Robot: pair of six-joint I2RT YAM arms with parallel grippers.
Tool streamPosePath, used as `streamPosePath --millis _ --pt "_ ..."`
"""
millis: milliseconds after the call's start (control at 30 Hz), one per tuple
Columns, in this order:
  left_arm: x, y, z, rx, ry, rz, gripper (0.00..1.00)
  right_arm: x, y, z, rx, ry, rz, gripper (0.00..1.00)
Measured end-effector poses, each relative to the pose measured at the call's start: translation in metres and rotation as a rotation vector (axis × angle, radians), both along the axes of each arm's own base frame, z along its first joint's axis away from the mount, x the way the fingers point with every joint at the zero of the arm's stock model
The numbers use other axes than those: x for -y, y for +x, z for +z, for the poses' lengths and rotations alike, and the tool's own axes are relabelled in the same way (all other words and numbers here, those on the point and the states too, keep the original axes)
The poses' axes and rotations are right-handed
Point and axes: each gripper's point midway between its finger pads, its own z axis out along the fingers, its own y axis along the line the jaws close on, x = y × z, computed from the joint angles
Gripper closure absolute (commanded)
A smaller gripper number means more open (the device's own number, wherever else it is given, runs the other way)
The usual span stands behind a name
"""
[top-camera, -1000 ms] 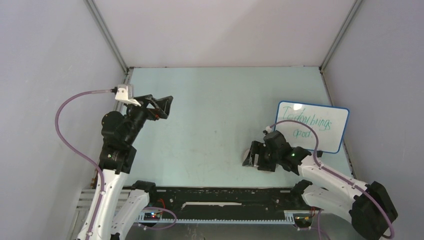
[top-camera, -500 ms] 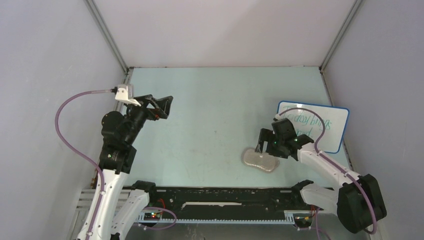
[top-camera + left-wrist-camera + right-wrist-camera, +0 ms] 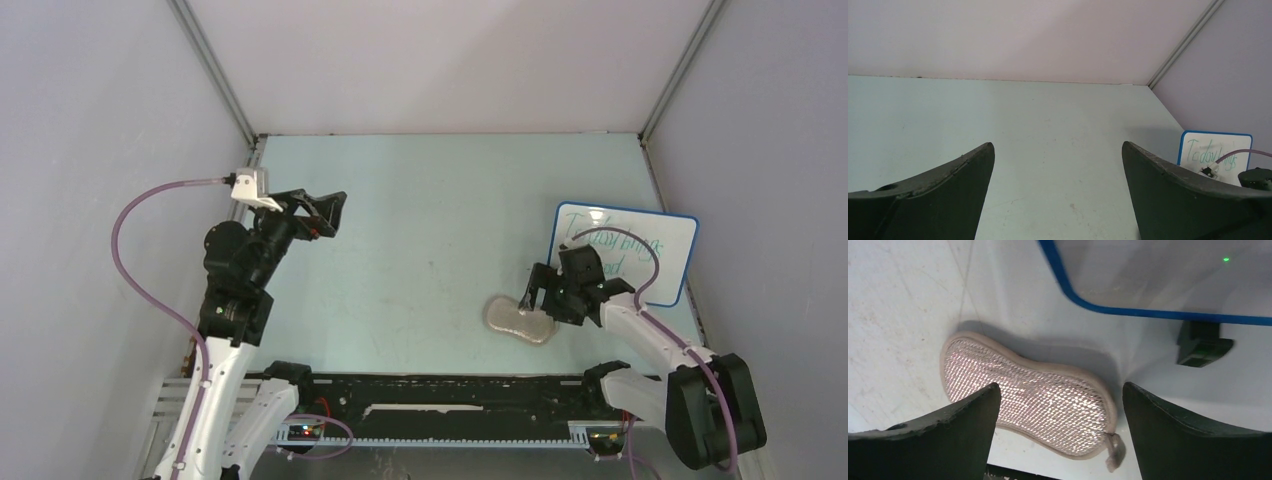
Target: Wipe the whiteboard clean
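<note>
The whiteboard (image 3: pixel 640 252), blue-rimmed with green handwriting, lies at the right of the table. Its blue rim (image 3: pixel 1148 313) and a black foot (image 3: pixel 1202 344) show in the right wrist view, and it shows far right in the left wrist view (image 3: pixel 1215 152). A grey-beige oval sponge pad (image 3: pixel 519 320) lies flat on the table just left of the board's near corner. My right gripper (image 3: pixel 537 297) is open and empty, above the pad's right end (image 3: pixel 1028 397), jaws wide apart (image 3: pixel 1060 386). My left gripper (image 3: pixel 330 212) is open and empty, raised at the left (image 3: pixel 1058 145).
Grey walls close in the table on the left, back and right. A black rail (image 3: pixel 440 400) runs along the near edge between the arm bases. The right arm's purple cable (image 3: pixel 650 262) arcs over the whiteboard's near left part.
My right gripper has drawn back to the right, off the sponge pad, which now lies uncovered on the table. The left arm has not moved.
</note>
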Motion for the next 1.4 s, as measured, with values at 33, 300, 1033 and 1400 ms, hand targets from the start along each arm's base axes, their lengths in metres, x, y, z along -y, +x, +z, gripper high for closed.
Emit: streamPosePath --millis 33,300,1033,1400 --pt "0.0 0.0 0.0 0.0 0.0 0.0 0.0 -0.002 0.0 0.001 0.005 0.004 0.005 0.09" --pt "0.0 0.001 -0.001 -0.003 0.0 0.0 0.0 -0.058 -0.037 0.007 0.014 0.05 0.206 0.1" --pt "0.002 0.001 -0.002 -0.008 0.001 -0.006 0.0 -0.102 -0.027 0.04 0.107 -0.257 0.365 0.23" --pt "0.002 0.003 -0.004 -0.014 0.001 -0.007 0.0 -0.148 -0.018 0.008 0.057 -0.387 0.468 0.23"
